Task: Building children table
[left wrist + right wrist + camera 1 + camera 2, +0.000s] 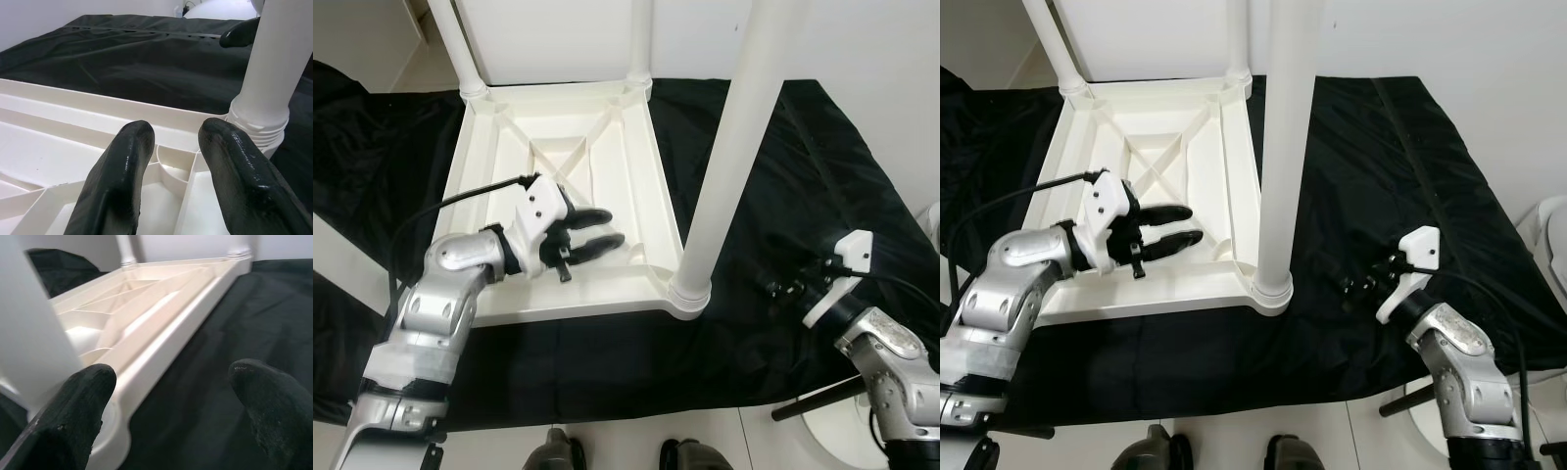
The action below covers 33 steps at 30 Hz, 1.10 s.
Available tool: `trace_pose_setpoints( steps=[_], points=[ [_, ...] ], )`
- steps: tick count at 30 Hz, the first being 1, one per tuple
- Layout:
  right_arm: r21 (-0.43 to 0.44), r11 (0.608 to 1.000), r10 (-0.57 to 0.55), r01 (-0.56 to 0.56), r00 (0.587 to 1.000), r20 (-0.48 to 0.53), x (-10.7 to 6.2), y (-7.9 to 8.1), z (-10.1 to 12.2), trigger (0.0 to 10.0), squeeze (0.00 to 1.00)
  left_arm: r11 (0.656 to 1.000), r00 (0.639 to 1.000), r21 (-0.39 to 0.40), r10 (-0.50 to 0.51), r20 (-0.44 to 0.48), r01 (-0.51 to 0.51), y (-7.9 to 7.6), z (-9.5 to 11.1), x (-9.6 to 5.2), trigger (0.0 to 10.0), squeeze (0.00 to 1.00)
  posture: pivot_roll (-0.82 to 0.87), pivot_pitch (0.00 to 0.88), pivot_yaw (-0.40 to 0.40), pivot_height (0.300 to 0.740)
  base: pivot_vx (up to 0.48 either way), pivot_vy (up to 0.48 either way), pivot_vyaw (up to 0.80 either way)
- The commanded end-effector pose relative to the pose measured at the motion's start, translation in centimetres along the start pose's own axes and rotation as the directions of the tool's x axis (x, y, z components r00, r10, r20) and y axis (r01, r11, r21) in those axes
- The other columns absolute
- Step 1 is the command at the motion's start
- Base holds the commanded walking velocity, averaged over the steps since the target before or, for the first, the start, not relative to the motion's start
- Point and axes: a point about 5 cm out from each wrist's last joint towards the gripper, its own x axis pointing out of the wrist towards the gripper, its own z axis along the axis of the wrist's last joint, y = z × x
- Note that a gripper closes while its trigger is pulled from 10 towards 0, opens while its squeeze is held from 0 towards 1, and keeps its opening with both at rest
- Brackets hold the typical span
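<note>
The white plastic children's table lies upside down on a black cloth, its ribbed underside up and round legs standing in the corner sockets. The left tool hovers over the underside, fingers apart and empty. The right tool hangs over the cloth beside the near leg, fingers spread wide.

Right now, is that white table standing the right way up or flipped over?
Flipped over. The white table lies top-down on the black cloth; its ribbed underside faces up and its legs point upward.
</note>
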Motion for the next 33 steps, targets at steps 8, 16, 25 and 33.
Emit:
trace_pose_setpoints(
  steps=[8, 16, 25, 33],
  points=[
    [0.005, 0.969, 0.246, -0.247, 0.967, -0.06, -0.1, 2.2, 0.3, 10.0, 0.0, 0.983, 0.98, 0.037, 0.182, -0.076, -0.179, -0.4, -1.1, -0.5, 10.0, 0.0, -0.07, 0.102, 0.065, 0.74, 0.0, 0.0, 0.0],
    [-0.022, 0.955, 0.295, -0.296, 0.954, -0.052, 1.0, 2.2, 0.7, 10.0, 0.0, 0.993, 0.991, 0.014, 0.12, -0.065, -0.119, -2.9, -0.9, -0.1, 10.0, 0.0, -0.06, 0.096, 0.049, 0.74, 0.0, 0.0, 0.0],
    [-0.008, 0.955, 0.298, -0.298, 0.955, 0.012, 4.2, 3.3, 0.2, 10.0, 0.0, 0.994, 0.992, -0.005, 0.113, -0.059, -0.113, -4.0, -1.2, 0.6, 10.0, 0.0, -0.05, 0.092, 0.028, 0.74, 0.0, 0.0, 0.0],
    [0.002, 0.973, 0.231, -0.232, 0.969, 0.089, 7.2, 5.4, -0.8, 10.0, 0.0, 0.993, 0.992, -0.012, 0.121, -0.049, -0.121, -4.4, -1.2, 1.3, 10.0, 0.0, -0.05, 0.093, 0.022, 0.74, 0.0, 0.0, 0.0]
  ],
)
